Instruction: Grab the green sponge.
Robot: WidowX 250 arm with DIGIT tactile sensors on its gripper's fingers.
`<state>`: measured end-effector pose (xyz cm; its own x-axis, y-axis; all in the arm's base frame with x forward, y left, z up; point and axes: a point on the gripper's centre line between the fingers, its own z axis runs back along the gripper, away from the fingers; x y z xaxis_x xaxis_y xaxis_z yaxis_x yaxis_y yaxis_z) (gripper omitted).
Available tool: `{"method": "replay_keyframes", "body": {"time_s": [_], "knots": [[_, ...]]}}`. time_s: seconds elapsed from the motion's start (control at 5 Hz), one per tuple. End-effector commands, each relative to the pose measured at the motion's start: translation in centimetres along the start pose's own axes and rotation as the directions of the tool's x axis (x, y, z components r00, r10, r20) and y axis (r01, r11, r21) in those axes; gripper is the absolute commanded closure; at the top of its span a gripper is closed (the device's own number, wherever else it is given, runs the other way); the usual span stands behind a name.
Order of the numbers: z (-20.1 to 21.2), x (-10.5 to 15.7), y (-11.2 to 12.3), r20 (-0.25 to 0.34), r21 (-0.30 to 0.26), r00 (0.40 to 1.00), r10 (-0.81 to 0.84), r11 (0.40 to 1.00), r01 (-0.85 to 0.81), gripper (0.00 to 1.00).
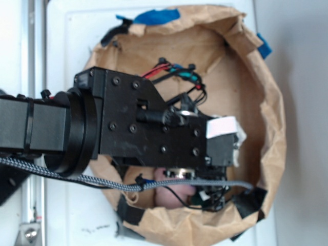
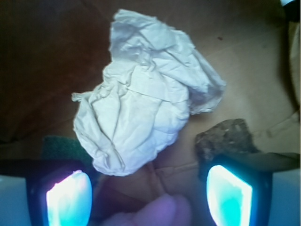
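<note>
Wrist view shows the hand [image 2: 148, 193] spread, pinching nothing, over a paper ball [image 2: 141, 103]. Only a corner of the green sponge [image 2: 61, 148] peeks out beside its left finger (probably light, squashy); pinch across its flat faces.

A brown paper bag on a white surface, seen from above.

The white top [image 1: 66, 56] fills the left of the exterior view, with a pale grey area [image 1: 302, 128] along the right edge. The paper bag [image 1: 271, 128] has a crumpled, rolled rim, patched with blue tape [image 1: 156, 16] at the upper middle and black tape [image 1: 248, 202] at the lower right. A metal rail [image 1: 31, 46] runs down the left edge.
</note>
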<state>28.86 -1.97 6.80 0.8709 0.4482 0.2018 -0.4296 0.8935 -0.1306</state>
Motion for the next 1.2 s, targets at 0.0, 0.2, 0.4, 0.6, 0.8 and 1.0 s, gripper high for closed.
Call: {"method": "replay_keyframes", "body": {"time_s": [0.0,0.2,0.4,0.6,0.8,1.0], "knots": [[1.4,1.1,-2.1,0.012,-0.057,1.000,0.019,0.998,-0.018,0.00],[1.4,0.8,-3.1,-0.031,-0.071,1.000,0.000,0.997,-0.003,0.00],[0.9,0.8,-3.7,-0.026,-0.087,0.999,0.021,0.996,-0.023,0.00],[-0.5,0.4,-5.0,-0.035,-0.069,0.999,0.019,0.997,-0.021,0.00],[-2.0,-0.5,-6.1,-0.049,-0.033,0.999,0.003,0.999,-0.004,0.00],[-3.1,-1.4,-6.5,-0.070,-0.020,0.997,-0.025,1.000,0.023,0.00]]}}
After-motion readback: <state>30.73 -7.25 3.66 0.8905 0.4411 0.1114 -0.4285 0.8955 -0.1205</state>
